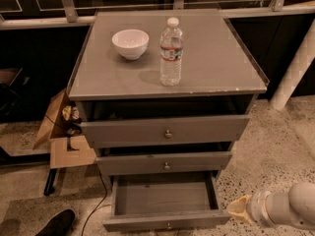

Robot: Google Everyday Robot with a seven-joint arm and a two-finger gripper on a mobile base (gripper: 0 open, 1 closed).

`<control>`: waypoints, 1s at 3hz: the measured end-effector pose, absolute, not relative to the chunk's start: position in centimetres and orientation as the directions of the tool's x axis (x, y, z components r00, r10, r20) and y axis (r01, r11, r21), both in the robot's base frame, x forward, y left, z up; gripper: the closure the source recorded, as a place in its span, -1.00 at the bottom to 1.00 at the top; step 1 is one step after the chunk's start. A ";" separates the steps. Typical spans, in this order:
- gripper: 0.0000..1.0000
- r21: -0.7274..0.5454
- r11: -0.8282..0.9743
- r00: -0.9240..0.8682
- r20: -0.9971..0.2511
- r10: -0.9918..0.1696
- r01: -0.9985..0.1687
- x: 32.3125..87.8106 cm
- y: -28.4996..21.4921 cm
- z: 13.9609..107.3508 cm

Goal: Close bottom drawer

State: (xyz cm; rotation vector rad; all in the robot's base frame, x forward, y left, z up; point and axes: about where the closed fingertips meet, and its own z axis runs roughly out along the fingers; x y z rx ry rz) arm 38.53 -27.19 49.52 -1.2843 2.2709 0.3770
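Observation:
The bottom drawer (166,221) of the grey cabinet is pulled out wide, and its empty inside shows. Its narrow front panel sits low in the view, with a small round knob (169,225) at the centre. My gripper (239,208), a tan tip on a white arm (285,210), is low at the right. It sits just right of the drawer's front right corner, close to it; I cannot tell if it touches.
The middle drawer (165,164) and top drawer (167,131) stick out slightly. A white bowl (130,43) and a water bottle (171,52) stand on the cabinet top. Cardboard boxes (61,136) and a cable lie on the floor at the left, with a dark shoe (56,223). A white post (294,75) stands at the right.

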 end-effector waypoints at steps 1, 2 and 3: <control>1.00 0.065 0.544 -0.477 -0.576 -0.664 -0.836 38.6 -29.3 42.9; 1.00 0.253 0.542 -0.579 -0.554 -0.598 -0.802 35.2 -28.8 33.0; 1.00 0.273 0.534 -0.584 -0.556 -0.591 -0.800 34.5 -27.8 32.2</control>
